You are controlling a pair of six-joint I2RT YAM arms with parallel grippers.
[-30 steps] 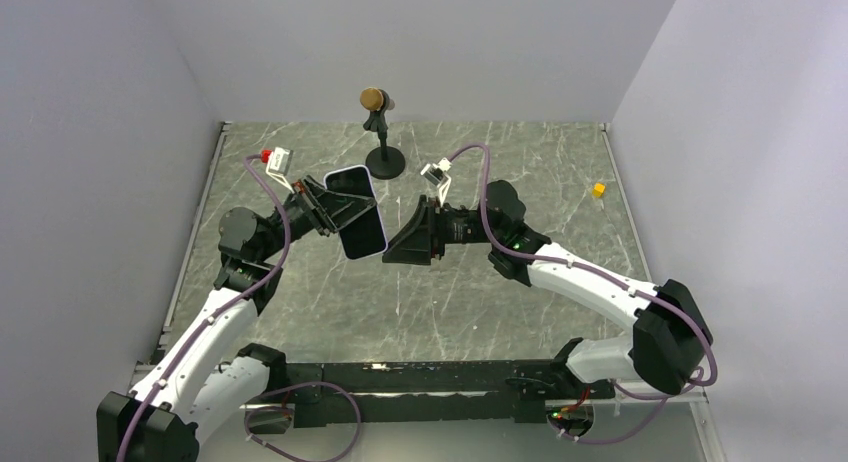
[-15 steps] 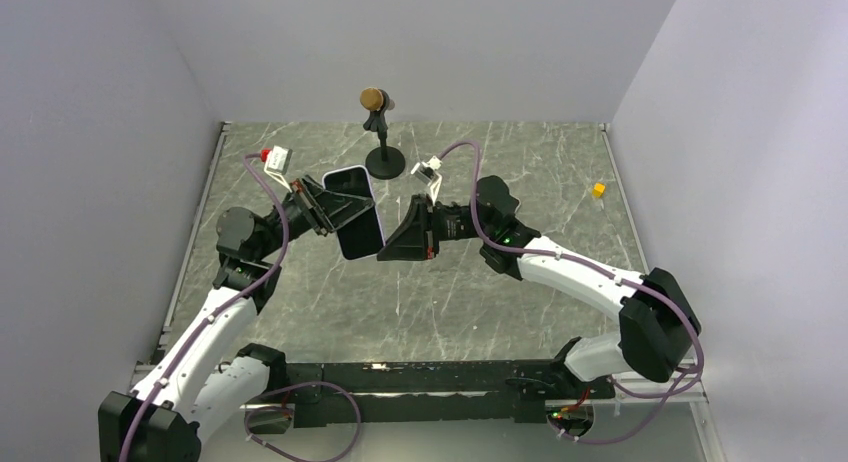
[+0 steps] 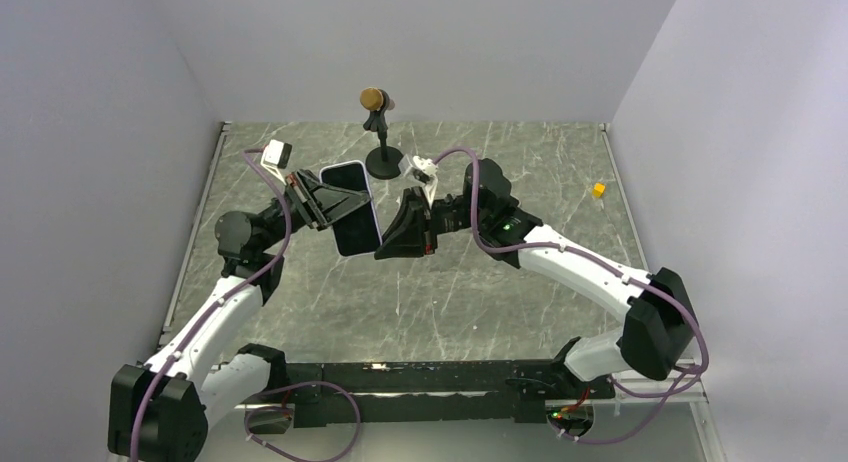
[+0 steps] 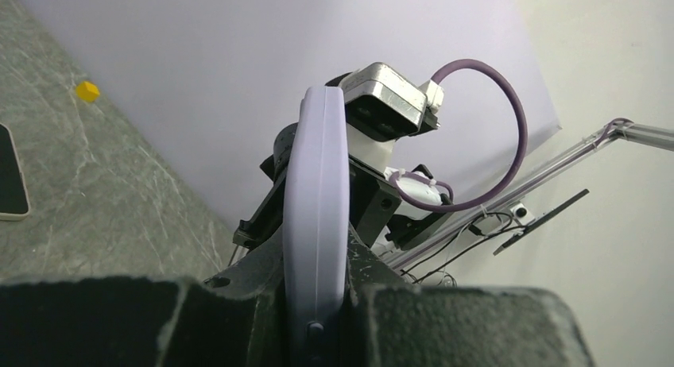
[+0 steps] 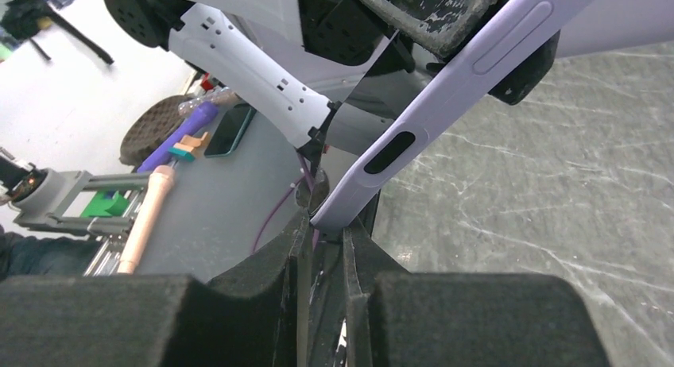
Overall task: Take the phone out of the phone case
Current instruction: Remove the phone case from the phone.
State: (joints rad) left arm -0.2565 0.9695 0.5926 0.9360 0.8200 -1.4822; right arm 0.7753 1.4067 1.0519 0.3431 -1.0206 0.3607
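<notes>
We see left fingers [image 4: 119,323] clamped across lilac case [image 4: 316,224], phone [image 3: 350,207] inside, held above worktop [image 3: 480,292]; right fingers [image 5: 477,319] pinched narrow on case bottom corner.

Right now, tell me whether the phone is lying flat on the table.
No, the phone is held up off the table, gripped edge-on in the left end effector.

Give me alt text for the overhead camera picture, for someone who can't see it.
A cased phone is held in the air above a grey marble table: the left gripper clamps its left side, and the right gripper pinches its near right corner. A small black stand sits behind them, and a yellow block lies far right.
</notes>
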